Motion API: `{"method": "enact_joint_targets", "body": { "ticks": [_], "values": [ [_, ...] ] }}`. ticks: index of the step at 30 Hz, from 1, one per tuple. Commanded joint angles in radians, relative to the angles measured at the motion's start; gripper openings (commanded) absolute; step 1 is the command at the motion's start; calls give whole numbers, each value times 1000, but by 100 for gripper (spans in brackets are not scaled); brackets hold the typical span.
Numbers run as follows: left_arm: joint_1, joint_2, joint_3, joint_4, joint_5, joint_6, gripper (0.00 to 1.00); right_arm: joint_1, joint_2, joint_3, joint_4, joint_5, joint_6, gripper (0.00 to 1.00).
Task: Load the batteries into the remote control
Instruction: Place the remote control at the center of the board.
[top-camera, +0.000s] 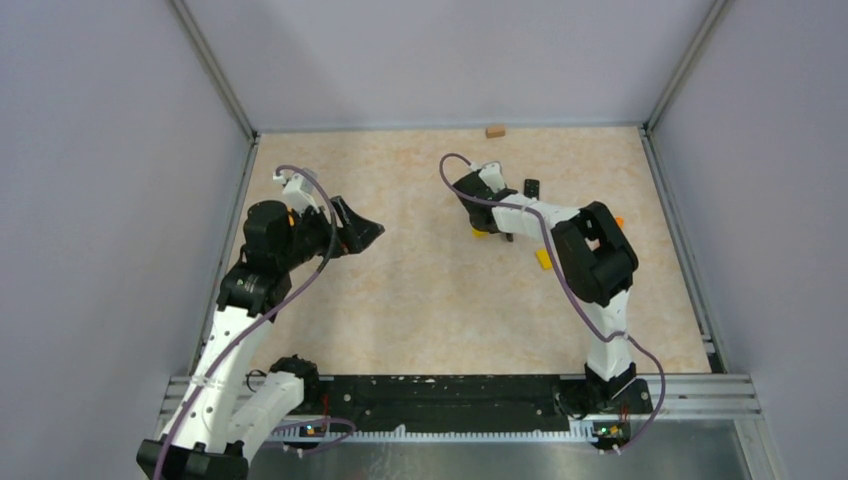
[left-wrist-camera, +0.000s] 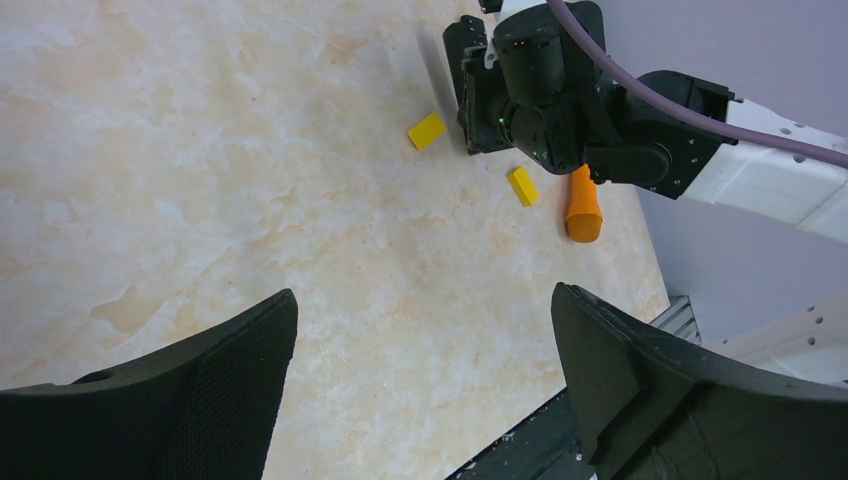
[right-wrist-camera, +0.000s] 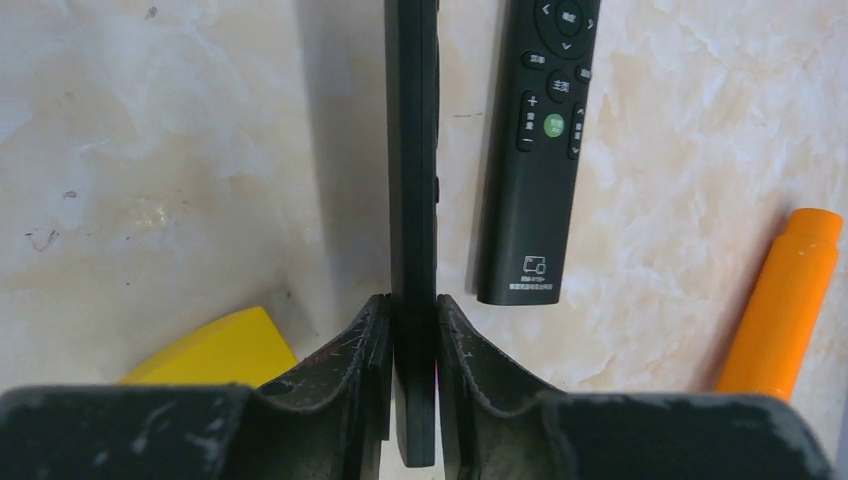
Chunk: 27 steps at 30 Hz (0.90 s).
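In the right wrist view my right gripper (right-wrist-camera: 412, 300) is shut on a thin black remote control (right-wrist-camera: 410, 150) that stands on its long edge, one finger on each flat side near its lower end. A second black remote control (right-wrist-camera: 535, 180) lies face up just to its right, buttons showing. In the top view this gripper (top-camera: 495, 228) is at the back right of the table. My left gripper (top-camera: 365, 232) hovers at the left, jaws wide open and nothing between them (left-wrist-camera: 425, 310). The batteries are not in view.
An orange cone-shaped stick (right-wrist-camera: 785, 300) lies right of the remotes. A yellow block (right-wrist-camera: 215, 350) sits by the right gripper's left finger and another (top-camera: 543, 258) under the right arm. A small brown block (top-camera: 494, 130) rests at the back wall. Marbled tabletop (top-camera: 420, 290).
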Motion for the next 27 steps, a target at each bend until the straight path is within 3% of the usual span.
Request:
{"method": "enact_joint_targets", "body": {
  "ticks": [1, 5, 11, 18, 19, 22, 23, 27],
  "values": [
    [-1, 2, 13, 49, 9, -2, 99, -9, 16, 42, 33, -68, -13, 25],
    [-1, 2, 26, 38, -9, 7, 99, -9, -7, 40, 24, -131, -6, 35],
    [-1, 6, 74, 3, -25, 46, 99, -9, -67, 66, -69, -200, 8, 41],
    [-1, -22, 97, -29, -99, 66, 99, -11, -309, -69, -59, -271, 68, 49],
    [-1, -26, 102, -44, -131, 68, 99, -11, -361, -100, -51, -277, 77, 54],
    [-1, -41, 123, -106, -234, 79, 99, -10, -552, -228, -19, -268, 95, 87],
    [-1, -47, 131, -123, -269, 84, 99, -11, -620, -257, -7, -248, 102, 92],
    [-1, -91, 141, -167, -368, 93, 99, -11, -935, -370, -38, -132, 116, 94]
  ]
}}
